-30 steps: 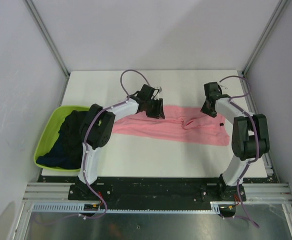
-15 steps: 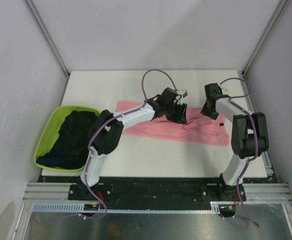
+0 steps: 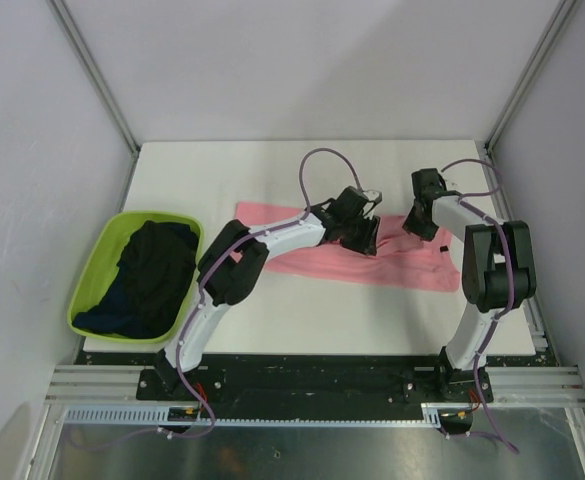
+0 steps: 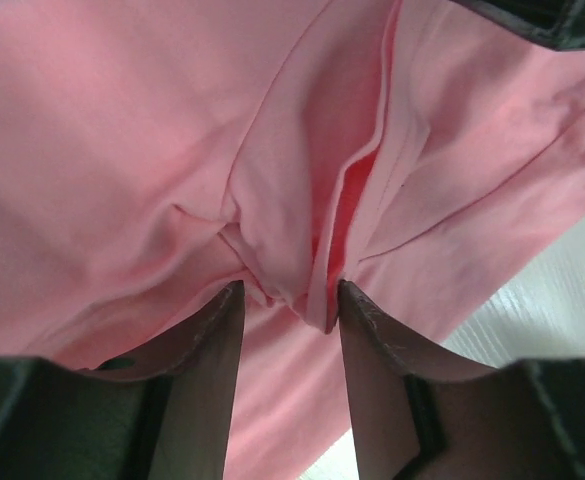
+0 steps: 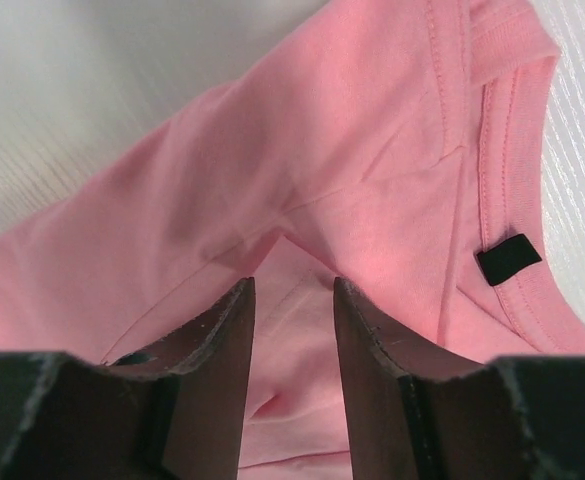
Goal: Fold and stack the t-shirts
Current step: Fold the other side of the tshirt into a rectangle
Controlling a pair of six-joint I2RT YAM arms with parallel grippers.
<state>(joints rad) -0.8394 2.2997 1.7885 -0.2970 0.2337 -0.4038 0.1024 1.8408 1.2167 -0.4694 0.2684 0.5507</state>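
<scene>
Flat white rectangular tabletop (image 3: 272, 320), matte, evenly lit. Pale grey panel walls (image 3: 302, 70) enclose it at back and both sides, joined by slim silver aluminium corner posts (image 3: 94, 75). Brushed silver metal shelf (image 3: 302, 450) and slotted aluminium rails (image 3: 92, 385) run along near edge.

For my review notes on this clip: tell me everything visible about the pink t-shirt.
The pink t-shirt is soft salmon-pink cloth, lying flattened but rumpled on the white table, stretched left to right across its far half. It has a stitched neckband with a small dark collar label toward the right end. A raised pleat of bunched fabric sits between the left gripper fingers, which are still closing around it. The right gripper has cloth between its fingers; whether it grips is unclear. Nothing else touches it.
</scene>
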